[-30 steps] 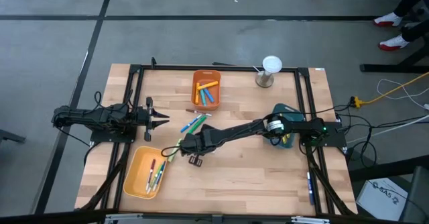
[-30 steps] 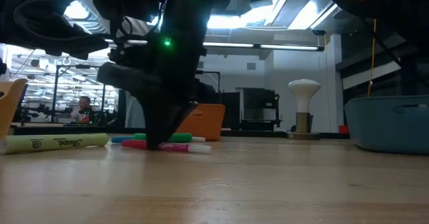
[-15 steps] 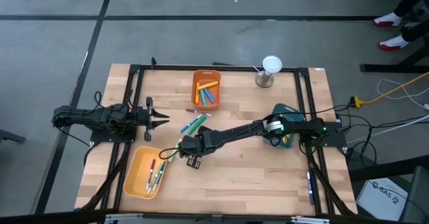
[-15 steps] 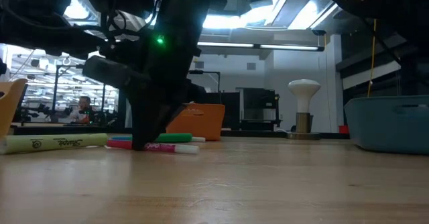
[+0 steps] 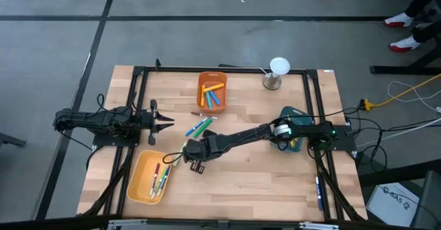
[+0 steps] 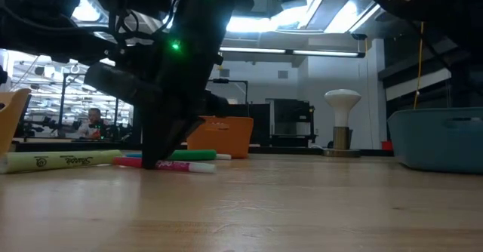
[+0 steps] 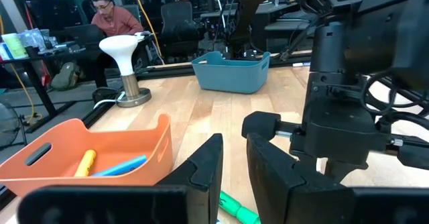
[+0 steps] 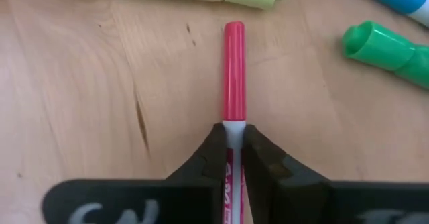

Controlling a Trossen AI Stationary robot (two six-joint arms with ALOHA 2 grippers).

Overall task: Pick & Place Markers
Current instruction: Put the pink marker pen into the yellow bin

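Right tool (image 8: 233,158) clamped on slim pink marker (image 8: 233,76) beside yellow plastic bin (image 5: 149,177) holding several markers; left tool (image 5: 167,122) slightly parted, empty.

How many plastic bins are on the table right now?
3: an orange bin at the far edge holding markers, a yellow bin at the near left corner holding markers, and a teal bin on the right, mostly hidden under the right arm.
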